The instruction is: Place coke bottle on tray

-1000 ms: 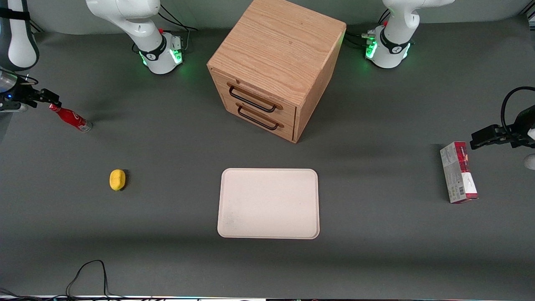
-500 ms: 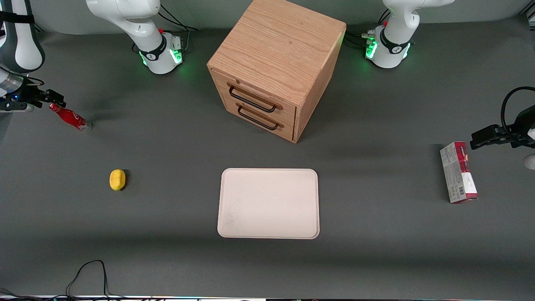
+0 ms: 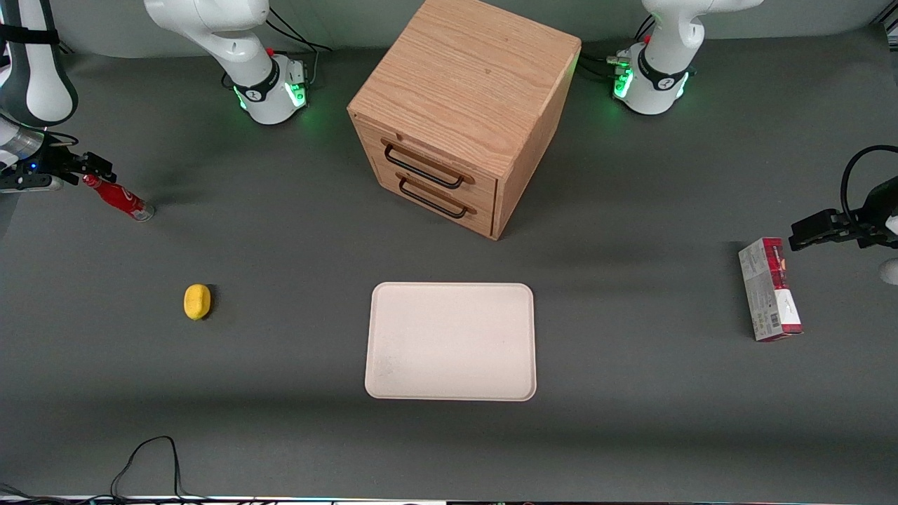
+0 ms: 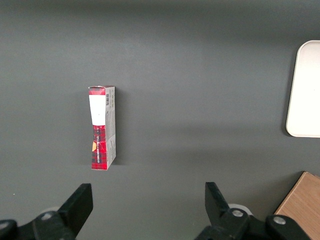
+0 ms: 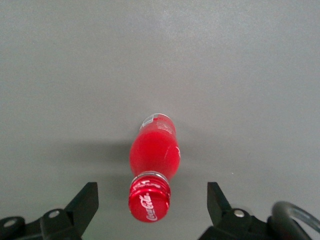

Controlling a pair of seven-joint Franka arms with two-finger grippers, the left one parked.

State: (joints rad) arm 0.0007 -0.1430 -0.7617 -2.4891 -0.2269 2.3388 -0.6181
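A dark grey table fills the frame in the front view, evenly lit with soft shadows. A wooden drawer box with two black handles is seen at upper centre. A black cable is looped at lower left.

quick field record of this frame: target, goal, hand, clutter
target: coke bottle, standing on the table toward the working arm's end, not held
goal: tray, nothing on it, in front of the drawer box
hand: hand open, above the bottle, cap between the fingers, no contact
clutter: lemon nearer the front camera than the bottle; carton toward the parked arm's end
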